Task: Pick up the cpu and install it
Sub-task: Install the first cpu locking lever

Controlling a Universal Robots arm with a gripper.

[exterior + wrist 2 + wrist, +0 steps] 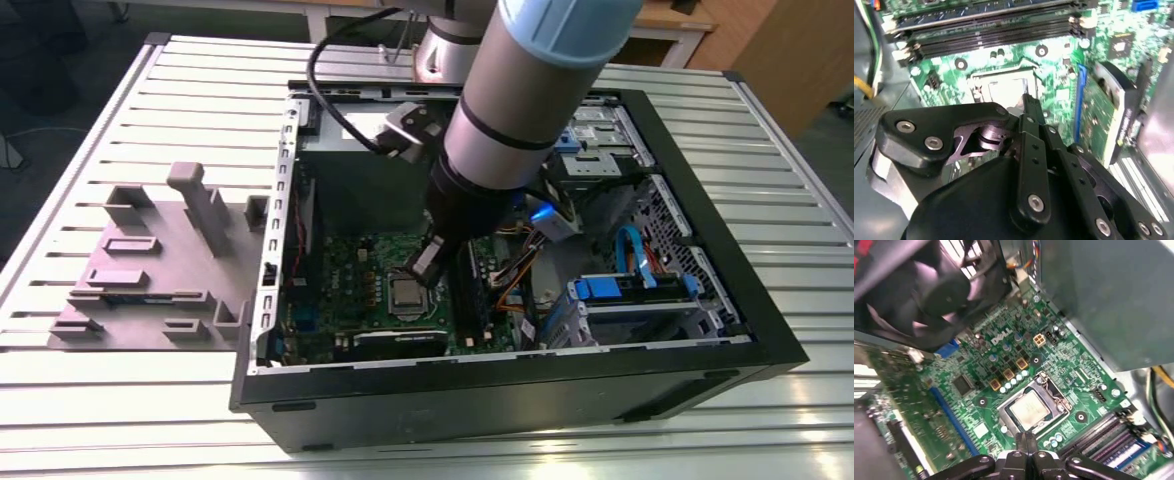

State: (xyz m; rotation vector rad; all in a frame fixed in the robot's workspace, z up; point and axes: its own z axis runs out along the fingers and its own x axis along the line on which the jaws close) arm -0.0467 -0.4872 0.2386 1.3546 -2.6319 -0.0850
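exterior view: gripper (427, 262) inside open case (747, 330), just above cpu (404, 291) seated in socket on board (350, 262).
first wrist view: fingertips (1025, 439) pressed together, empty, beside cpu (1028, 409).
second wrist view: closed gripper (1027, 100) over socket (1004, 86).

Item: white maker's mark (1002, 338) printed on the green motherboard (974, 385), just beside the row of yellow-topped square components, in the first wrist view. Not transcribed. Fine white component lettering elsewhere on the board: too small to read.
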